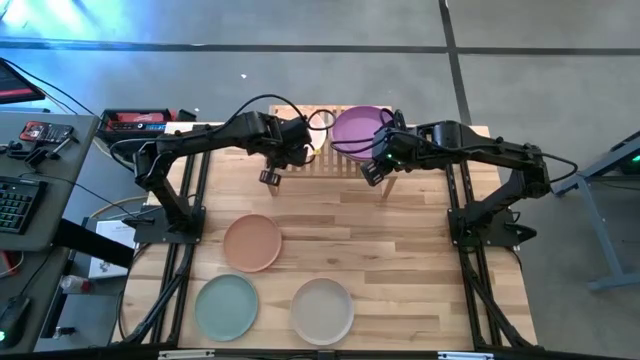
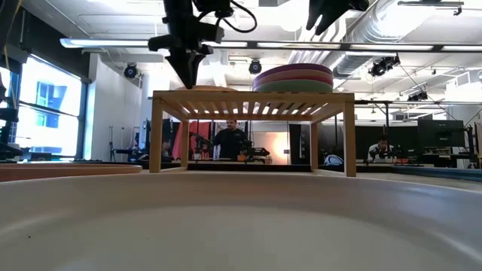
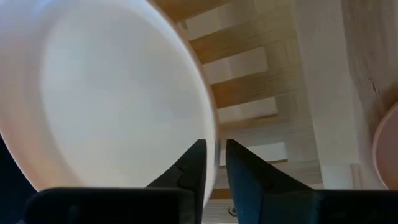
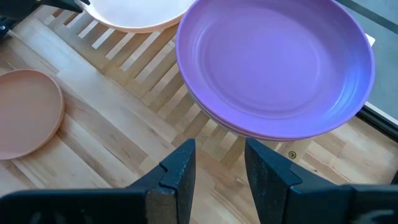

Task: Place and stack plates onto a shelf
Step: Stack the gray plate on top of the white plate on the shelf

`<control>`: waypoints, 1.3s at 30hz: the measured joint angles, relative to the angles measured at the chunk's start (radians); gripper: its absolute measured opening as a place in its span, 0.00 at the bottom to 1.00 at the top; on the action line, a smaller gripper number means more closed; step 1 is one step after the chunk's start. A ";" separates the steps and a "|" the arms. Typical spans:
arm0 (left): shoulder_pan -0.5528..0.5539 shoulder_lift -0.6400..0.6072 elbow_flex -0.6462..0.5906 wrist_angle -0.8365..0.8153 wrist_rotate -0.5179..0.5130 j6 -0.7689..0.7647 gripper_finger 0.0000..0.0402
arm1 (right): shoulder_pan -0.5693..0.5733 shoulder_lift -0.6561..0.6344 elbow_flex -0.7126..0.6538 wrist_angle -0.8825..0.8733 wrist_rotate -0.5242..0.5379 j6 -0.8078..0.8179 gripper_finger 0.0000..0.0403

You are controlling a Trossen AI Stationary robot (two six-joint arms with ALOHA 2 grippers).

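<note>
The light wooden shelf (image 1: 330, 155) stands at the table's far middle. A stack of plates with the purple plate (image 4: 273, 62) on top sits on the shelf's right half, also seen in the low view (image 2: 294, 77). My left gripper (image 3: 216, 163) points down over the shelf's left half, shut on a pale pink plate (image 3: 112, 93), which also shows in the right wrist view (image 4: 134, 15). My right gripper (image 4: 217, 168) is open and empty, raised above the shelf's near edge just short of the purple stack. It shows at the top of the low view (image 2: 331, 11). My left gripper pinches the pale pink plate's rim (image 3: 213, 134) with one finger inside the plate and one outside. The fingers come from above, pointing down (image 2: 188, 71). The plate lies about level at the shelf's top (image 2: 209, 88); whether it rests on the slats I cannot tell.
Three plates lie on the tabletop nearer the front: a peach plate (image 1: 252, 242), a mint plate (image 1: 226, 305) and a beige plate (image 1: 322, 310). The arm bases stand at the table's left (image 1: 165, 220) and right (image 1: 485, 220). People show in the room behind the table.
</note>
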 joint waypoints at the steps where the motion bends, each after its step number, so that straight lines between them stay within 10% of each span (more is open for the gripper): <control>1: -0.002 0.000 0.000 -0.002 0.004 -0.009 0.14 | 0.000 0.000 0.000 0.000 -0.001 0.000 0.28; 23: -0.052 -0.004 0.006 -0.016 -0.031 -0.233 0.17 | 0.110 0.000 0.000 0.010 -0.088 0.152 0.28; 39: -0.067 -0.037 0.238 -0.271 0.005 -0.471 0.16 | 0.297 0.133 0.000 0.010 -0.205 0.358 0.28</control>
